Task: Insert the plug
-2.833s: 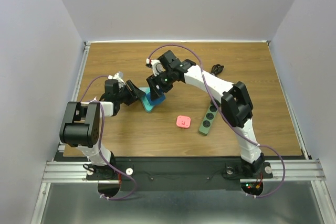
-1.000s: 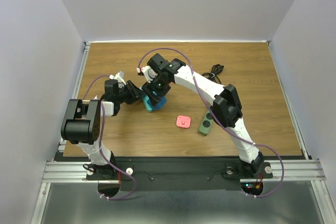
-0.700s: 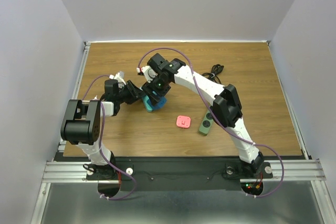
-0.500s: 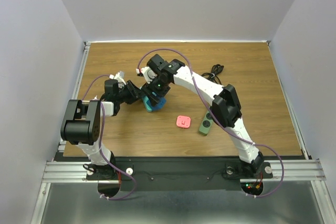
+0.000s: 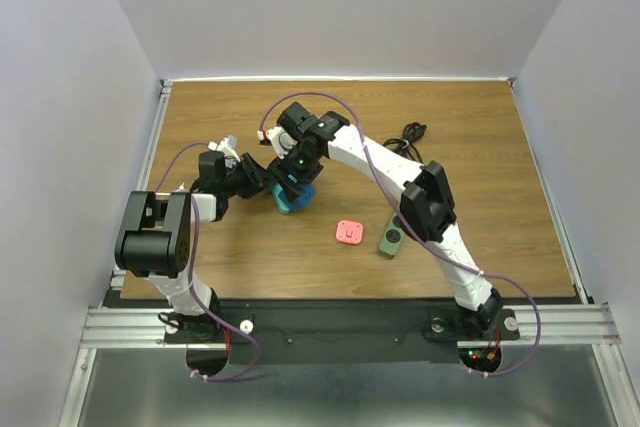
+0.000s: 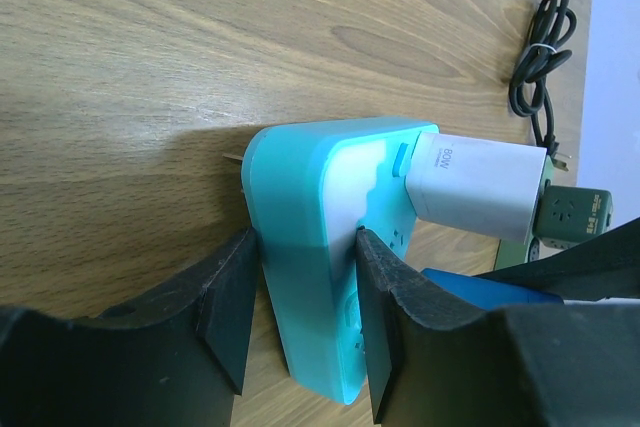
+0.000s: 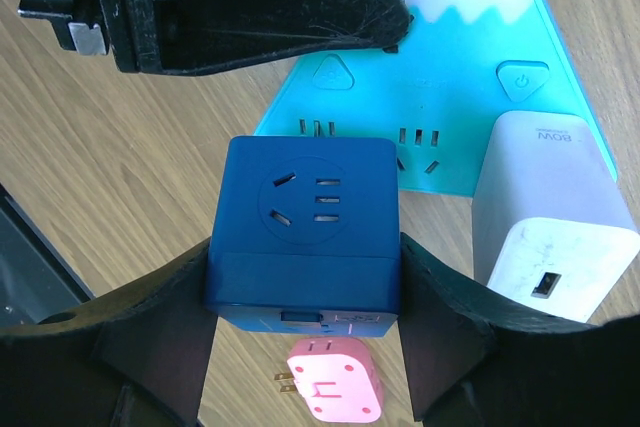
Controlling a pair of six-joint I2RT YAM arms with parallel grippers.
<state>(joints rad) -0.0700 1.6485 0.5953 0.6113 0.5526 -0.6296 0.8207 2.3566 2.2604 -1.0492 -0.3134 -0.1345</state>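
The blue plug cube (image 7: 303,222) sits clamped between the two fingers of the right gripper (image 7: 303,292), which press on its opposite sides, above the left-centre of the wooden table (image 5: 480,147). Its socket face, with round and slotted holes, looks up at the right wrist camera. The cube hangs directly over a row of slots in the face of the turquoise power strip (image 7: 450,77); whether its pins have entered any of them cannot be told, since the cube's own body hides that side.

The left gripper (image 6: 305,287) is closed on the strip, one finger against each of its broad sides near one end. A white charger (image 6: 478,187) is already plugged into the strip just beside the small power button, with its USB port turned toward the right wrist camera. Charger and cube stand close together but do not appear to touch.

Seen from above, both arms meet over the strip, the right arm reaching across from the right side of the table. A pink adapter (image 5: 348,232) lies on the wood nearer the arm bases, pins sideways. A green power strip (image 5: 392,235) lies to its right, partly under the right arm. A coiled black cable (image 5: 412,132) rests toward the back of the table, well apart from the rest.
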